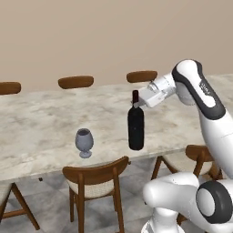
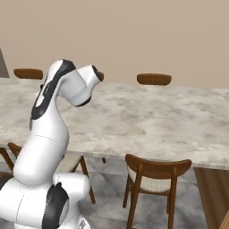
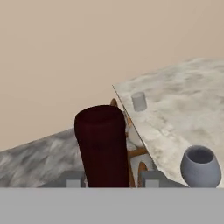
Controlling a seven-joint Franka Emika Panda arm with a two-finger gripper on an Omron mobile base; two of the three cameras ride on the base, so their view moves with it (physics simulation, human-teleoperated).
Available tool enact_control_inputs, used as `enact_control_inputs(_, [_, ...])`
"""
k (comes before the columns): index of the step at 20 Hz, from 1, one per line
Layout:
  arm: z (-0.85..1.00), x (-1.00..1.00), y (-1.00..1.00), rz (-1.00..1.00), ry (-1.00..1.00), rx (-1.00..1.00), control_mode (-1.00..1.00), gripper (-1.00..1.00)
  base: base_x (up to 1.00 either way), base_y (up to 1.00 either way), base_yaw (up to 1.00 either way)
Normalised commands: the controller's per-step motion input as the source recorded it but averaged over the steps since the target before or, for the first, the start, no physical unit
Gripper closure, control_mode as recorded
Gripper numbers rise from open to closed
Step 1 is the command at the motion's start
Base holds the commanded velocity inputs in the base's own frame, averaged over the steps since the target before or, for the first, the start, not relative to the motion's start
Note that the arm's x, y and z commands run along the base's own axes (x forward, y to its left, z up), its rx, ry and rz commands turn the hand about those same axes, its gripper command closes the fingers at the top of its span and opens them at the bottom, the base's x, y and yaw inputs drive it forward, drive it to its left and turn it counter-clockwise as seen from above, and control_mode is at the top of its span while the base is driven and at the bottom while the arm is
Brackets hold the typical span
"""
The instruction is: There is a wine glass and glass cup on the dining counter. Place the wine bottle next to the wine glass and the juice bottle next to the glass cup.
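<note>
While your end effector (image 1: 139, 103) grips the bottle (image 1: 135, 128) by its neck at three o'clock of the wine glass (image 1: 84, 142) on the counter (image 1: 41, 123), releasing it tilted could topple it into the glass.

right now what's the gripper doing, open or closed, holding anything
Gripper: closed on the dark-red neck of the wine bottle, which is held upright in the air, not yet set down by the wine glass on the dining counter.
</note>
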Motion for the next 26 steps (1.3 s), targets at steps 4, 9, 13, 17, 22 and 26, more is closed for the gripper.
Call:
enact_control_inputs(4, [-0.21,0.12,0.23,0.17,0.00,0.00,-1.00,1.00,0.00,0.00,0.00])
enact_control_inputs(9, [-0.23,0.07,0.25,0.09,-0.04,0.00,-1.00,1.00,0.00,0.00,0.00])
enact_control_inputs(13, [-0.26,0.00,0.29,0.02,-0.06,0.00,-1.00,1.00,0.00,0.00,0.00])
enact_control_inputs(17, [-0.20,0.01,0.19,0.00,-0.12,0.00,-1.00,1.00,0.00,0.00,0.00])
enact_control_inputs(22, [-0.13,0.09,0.12,0.00,-0.14,0.00,-1.00,1.00,0.00,0.00,0.00])
enact_control_inputs(26, [-0.14,0.15,0.06,0.00,-0.06,0.03,-1.00,1.00,0.00,0.00,0.00])
